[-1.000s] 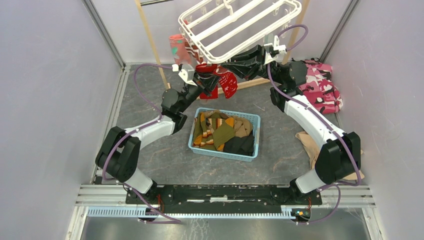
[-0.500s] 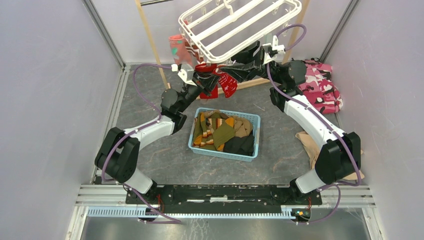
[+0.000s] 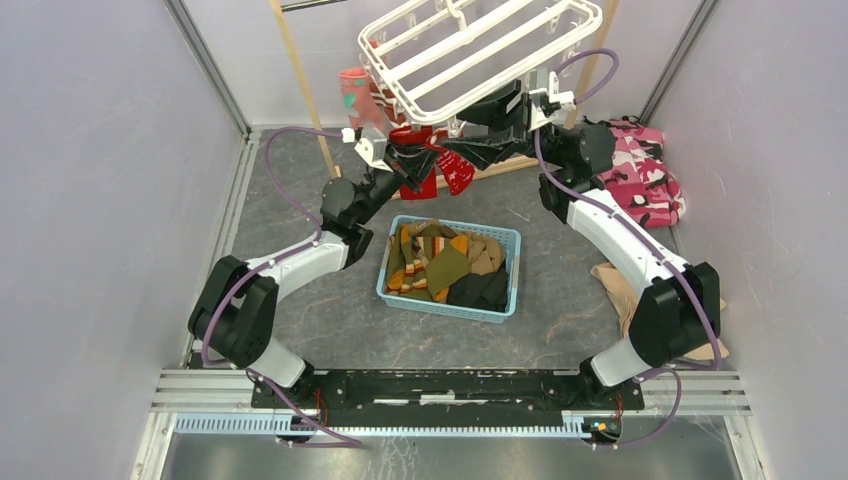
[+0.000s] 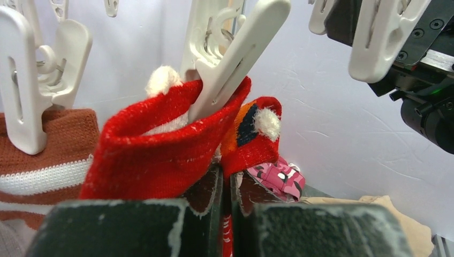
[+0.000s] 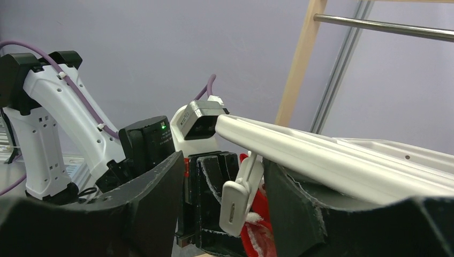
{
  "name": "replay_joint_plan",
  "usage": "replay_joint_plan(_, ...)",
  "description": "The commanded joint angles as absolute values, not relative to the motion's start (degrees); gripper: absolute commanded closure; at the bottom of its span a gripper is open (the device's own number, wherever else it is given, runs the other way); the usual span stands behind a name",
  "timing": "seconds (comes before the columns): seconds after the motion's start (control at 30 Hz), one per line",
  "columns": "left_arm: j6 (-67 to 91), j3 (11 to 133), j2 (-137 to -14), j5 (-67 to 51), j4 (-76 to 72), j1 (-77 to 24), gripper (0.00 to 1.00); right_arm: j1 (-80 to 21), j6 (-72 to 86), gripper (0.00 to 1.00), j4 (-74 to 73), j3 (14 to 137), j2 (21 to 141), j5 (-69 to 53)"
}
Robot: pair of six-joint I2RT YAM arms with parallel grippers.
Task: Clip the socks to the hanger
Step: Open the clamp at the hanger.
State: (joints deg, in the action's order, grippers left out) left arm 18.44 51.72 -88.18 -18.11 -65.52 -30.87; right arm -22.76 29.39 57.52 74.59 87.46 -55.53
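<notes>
The white hanger (image 3: pixel 480 50) hangs tilted above the back of the table. One of its clips (image 4: pixel 230 59) bites the cuff of a bright red sock (image 4: pixel 160 155). My left gripper (image 4: pixel 227 214) is shut on that red sock just below the clip. In the right wrist view another, empty clip (image 5: pixel 241 195) dangles from the hanger rim (image 5: pixel 332 155), between the spread fingers of my right gripper (image 5: pixel 225 176). That gripper is open and touches neither the clip nor the sock (image 5: pixel 257 227). From above, both grippers (image 3: pixel 410 152) (image 3: pixel 472 142) meet under the hanger's near rim.
A blue basket (image 3: pixel 505 305) holds several more socks. A striped rust-brown sock (image 4: pixel 43 155) hangs from the neighbouring clip (image 4: pixel 32 80). A salmon-pink sock (image 3: pixel 355 100) hangs at the left rim. Pink camouflage cloth (image 3: pixel 645 170), a tan garment (image 3: pixel 615 290) and the wooden stand (image 3: pixel 300 90) surround the spot.
My right gripper's jaws have spread apart around an empty clip next to the one on the red sock. The left gripper kept its hold and barely moved.
</notes>
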Motion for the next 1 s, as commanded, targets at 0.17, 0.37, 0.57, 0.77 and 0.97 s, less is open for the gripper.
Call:
replay_joint_plan(0.17, 18.33, 52.22, -85.81, -18.19, -66.36, -30.61, 0.98, -22.92, 33.97, 0.37, 62.93, 78.13, 89.82, -58.43)
replay_joint_plan(0.37, 18.19, 52.19, -85.7, -18.16, -66.27, -30.59, 0.98, -22.89, 35.74, 0.31, 64.75, 78.28, 90.69, -58.46)
replay_joint_plan(0.57, 18.34, 52.21, -85.6, -18.13, -66.14, -30.59, 0.98, -22.95, 36.26, 0.21, 64.6, 78.96, 91.68, -56.82)
replay_joint_plan(0.77, 17.99, 52.21, -85.43, -18.19, -65.83, -30.59, 0.98, -23.48, 36.76, 0.16, 64.81, 79.87, 92.73, -55.47)
replay_joint_plan(0.97, 17.89, 52.29, -85.43, -18.17, -65.68, -30.59, 0.98, -24.07, 39.54, 0.15, 67.47, 80.42, 94.18, -54.34)
